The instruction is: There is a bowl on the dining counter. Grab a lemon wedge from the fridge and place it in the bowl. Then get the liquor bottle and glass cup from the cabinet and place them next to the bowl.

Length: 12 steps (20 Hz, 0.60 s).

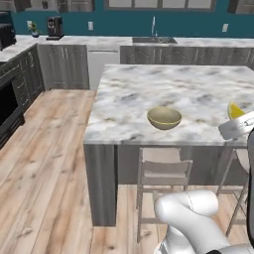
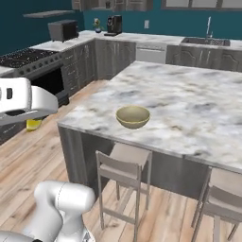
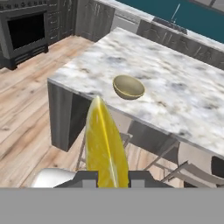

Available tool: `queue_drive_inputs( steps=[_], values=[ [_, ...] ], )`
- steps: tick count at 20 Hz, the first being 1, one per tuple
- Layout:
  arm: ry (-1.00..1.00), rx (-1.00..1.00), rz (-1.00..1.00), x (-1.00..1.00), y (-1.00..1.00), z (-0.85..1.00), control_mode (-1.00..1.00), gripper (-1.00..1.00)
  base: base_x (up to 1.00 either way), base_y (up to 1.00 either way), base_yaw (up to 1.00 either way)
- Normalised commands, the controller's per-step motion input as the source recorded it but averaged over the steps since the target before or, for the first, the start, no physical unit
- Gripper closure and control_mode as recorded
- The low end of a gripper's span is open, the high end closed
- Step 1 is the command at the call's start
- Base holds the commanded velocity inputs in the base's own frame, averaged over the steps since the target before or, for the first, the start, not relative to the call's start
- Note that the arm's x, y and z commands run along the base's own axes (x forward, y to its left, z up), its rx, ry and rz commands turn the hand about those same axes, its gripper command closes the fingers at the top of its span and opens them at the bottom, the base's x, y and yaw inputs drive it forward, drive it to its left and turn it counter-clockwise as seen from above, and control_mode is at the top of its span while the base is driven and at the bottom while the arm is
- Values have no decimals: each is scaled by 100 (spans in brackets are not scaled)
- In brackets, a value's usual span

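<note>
The lemon wedge should handle as a light, soft, wet thing: the rind gives some stiffness, the flesh would crush under a hard squeeze, and juice makes the faces slick. The best hold is across its thick middle, rind against flesh, but it is held near its base now. The end effector is nearly pressed together, pinching the wedge at its base, with the pointed tip standing up toward 12 o'clock in the hand view.

The wedge is bright yellow with a paler ridge down its length, tapering to a point. In the left base view it shows as a small yellow patch at the picture's 3 o'clock edge; in the right base view a bit of yellow peeks below the white arm at 9 o'clock.

It is held in the air, short of the tabletop edge and well apart from the bowl, which sits empty near the tabletop's near edge, toward 12 o'clock from the wedge. The bowl is olive-tan, round and shallow, 1 easy target for a low release.
</note>
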Motion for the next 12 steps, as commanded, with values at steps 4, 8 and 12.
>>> queue_drive_inputs(
  steps=[4,8,12],
  values=[
    [0,0,0,0,0,0,100,100,24,49,-28],
    [0,0,0,0,0,0,100,100,14,10,-21],
    [0,0,0,0,0,0,100,100,23,0,-14]
  ],
)
